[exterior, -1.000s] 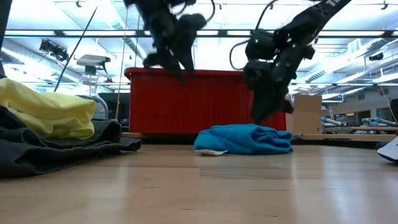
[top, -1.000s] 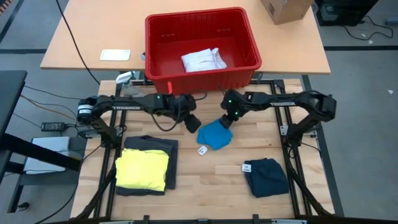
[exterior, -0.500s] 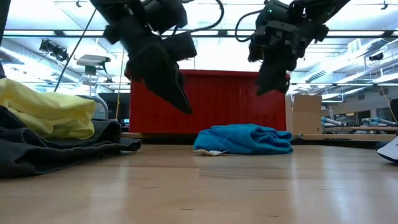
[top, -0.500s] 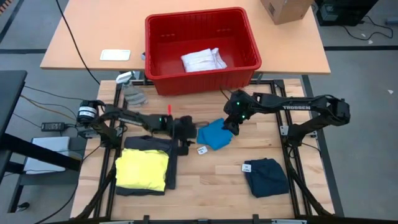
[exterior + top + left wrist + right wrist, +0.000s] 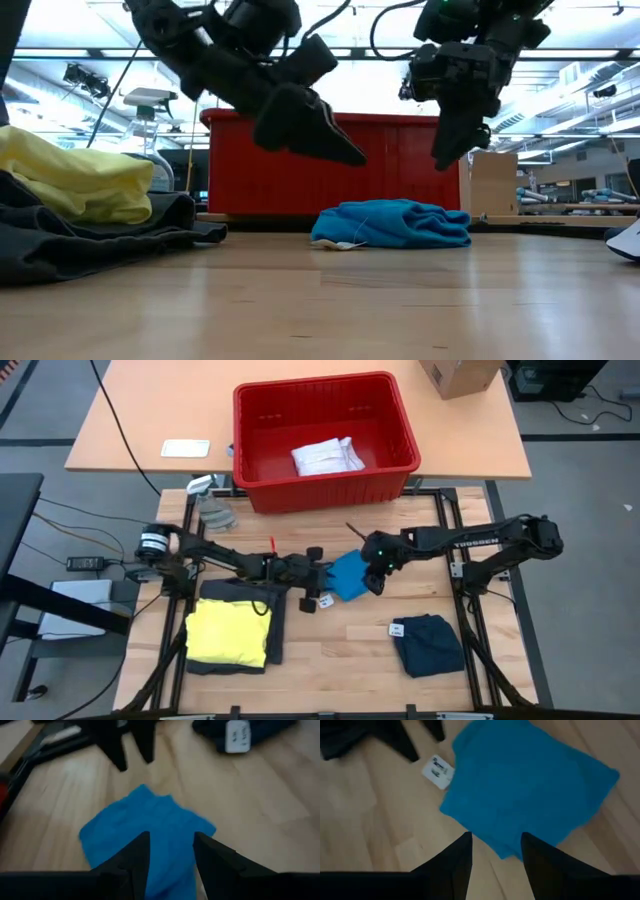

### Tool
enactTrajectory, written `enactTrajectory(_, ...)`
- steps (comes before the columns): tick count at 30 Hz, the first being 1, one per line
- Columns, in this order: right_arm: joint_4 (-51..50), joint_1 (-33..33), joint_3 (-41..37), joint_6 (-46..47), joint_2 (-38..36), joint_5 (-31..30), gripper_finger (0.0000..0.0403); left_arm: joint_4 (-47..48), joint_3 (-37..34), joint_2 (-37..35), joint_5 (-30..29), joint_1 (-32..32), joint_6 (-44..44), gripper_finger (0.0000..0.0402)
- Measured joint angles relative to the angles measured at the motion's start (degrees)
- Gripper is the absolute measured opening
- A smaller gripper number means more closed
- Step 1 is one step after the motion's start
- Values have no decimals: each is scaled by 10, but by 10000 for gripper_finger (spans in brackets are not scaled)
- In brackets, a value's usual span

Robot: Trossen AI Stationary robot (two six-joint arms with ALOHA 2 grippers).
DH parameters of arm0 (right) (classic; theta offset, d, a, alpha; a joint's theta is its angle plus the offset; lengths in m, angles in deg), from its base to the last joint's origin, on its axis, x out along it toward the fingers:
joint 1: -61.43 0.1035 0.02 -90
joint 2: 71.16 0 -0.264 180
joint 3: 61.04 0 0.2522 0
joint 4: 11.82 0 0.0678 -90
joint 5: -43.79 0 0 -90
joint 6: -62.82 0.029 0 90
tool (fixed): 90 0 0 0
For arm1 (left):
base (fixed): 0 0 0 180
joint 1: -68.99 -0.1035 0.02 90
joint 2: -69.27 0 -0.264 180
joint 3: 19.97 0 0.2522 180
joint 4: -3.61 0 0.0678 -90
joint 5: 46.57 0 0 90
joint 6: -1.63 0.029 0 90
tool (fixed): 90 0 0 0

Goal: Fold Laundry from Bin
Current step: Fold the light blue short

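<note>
Both grippers hung parted and empty over the blue cloth (image 5: 347,576) on the table: left gripper (image 5: 322,598) at its tag side, right gripper (image 5: 375,584) opposite. Risk: uneven pinches would bunch the bundle instead of spreading it. White piece (image 5: 327,456) sat in the bin (image 5: 250,450).

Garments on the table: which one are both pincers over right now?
The bright blue garment mid-table. The left pincer and right pincer flank it, open. The yellow one on dark grey and the navy one lie untouched.
</note>
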Motion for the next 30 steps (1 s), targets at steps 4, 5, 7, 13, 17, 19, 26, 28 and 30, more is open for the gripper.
enactTrajectory(4, -30, 27, 0, 33, 0, -23, 173, -15, 7, 37, 9, 13, 59, 159)
enactTrajectory(5, -33, 34, 0, 36, 0, -26, 173, -13, 10, 47, 10, 16, 81, 162)
enactTrajectory(7, -37, 46, 0, 46, 0, -32, 173, -16, 27, 66, 8, 22, 122, 171)
enactTrajectory(13, -45, 79, 0, 78, 0, -35, 173, -13, 80, 121, -40, 19, 161, 220)
enactTrajectory(17, -59, 96, 0, 89, 0, -37, 173, 5, 109, 148, -42, 16, 193, 248)
enactTrajectory(19, -70, 103, 0, 92, 0, -37, 173, 40, 122, 160, -42, 17, 213, 252)
enactTrajectory(26, -81, 114, 0, 95, 0, -86, 173, 119, 162, 168, -42, 16, 180, 195)
enactTrajectory(28, -81, 114, 0, 96, 0, -104, 173, 138, 173, 167, -42, 13, 142, 149)
enactTrajectory(30, -83, 111, 0, 97, 0, -122, 173, 173, 187, 160, -41, 7, 88, 95)
